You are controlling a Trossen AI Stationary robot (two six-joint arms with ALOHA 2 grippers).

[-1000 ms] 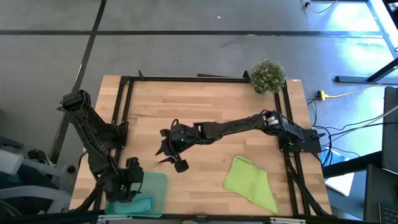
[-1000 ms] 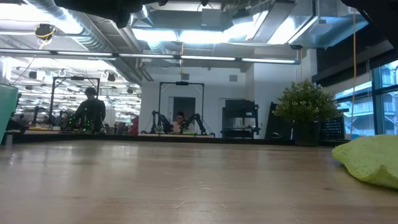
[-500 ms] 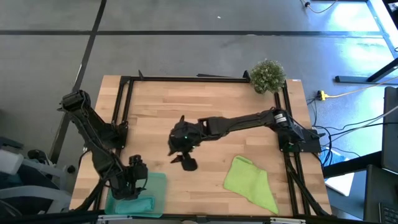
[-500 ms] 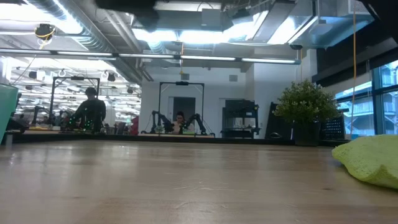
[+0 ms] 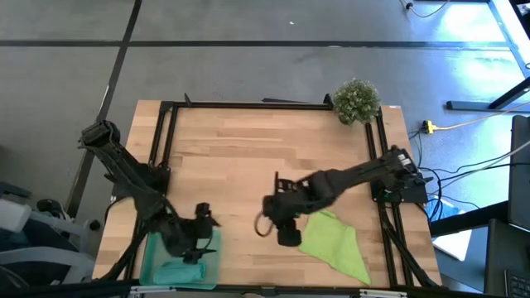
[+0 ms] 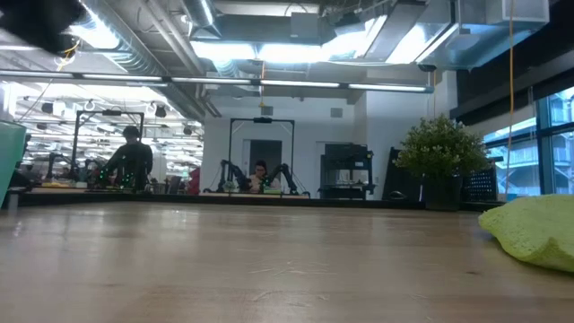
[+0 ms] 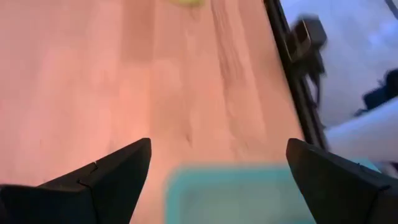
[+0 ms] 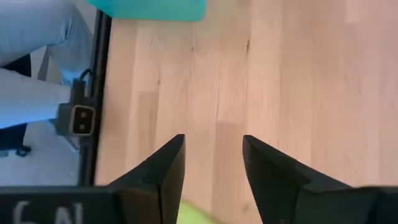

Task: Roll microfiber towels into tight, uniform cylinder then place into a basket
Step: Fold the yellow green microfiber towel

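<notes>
Only the high view is showing both arms: the left gripper (image 5: pixel 201 234) is hovering released over the basket (image 5: pixel 149 258), where the teal towel (image 5: pixel 180 271) is lying bunched; the right gripper (image 5: pixel 277 228), empty with parted fingers, is hovering beside the crumpled lime towel (image 5: pixel 335 246); the low view is showing wooden table (image 6: pixel 269 269), plant (image 6: pixel 439 152), and people working far behind.

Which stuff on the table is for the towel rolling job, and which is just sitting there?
For the job:
- teal towel, in the basket
- lime towel, flat on the table
- basket, at the table's near left corner
- left tool, open, over the basket
- right tool, open, beside the lime towel

Just sitting there:
- potted plant, far right corner
</notes>
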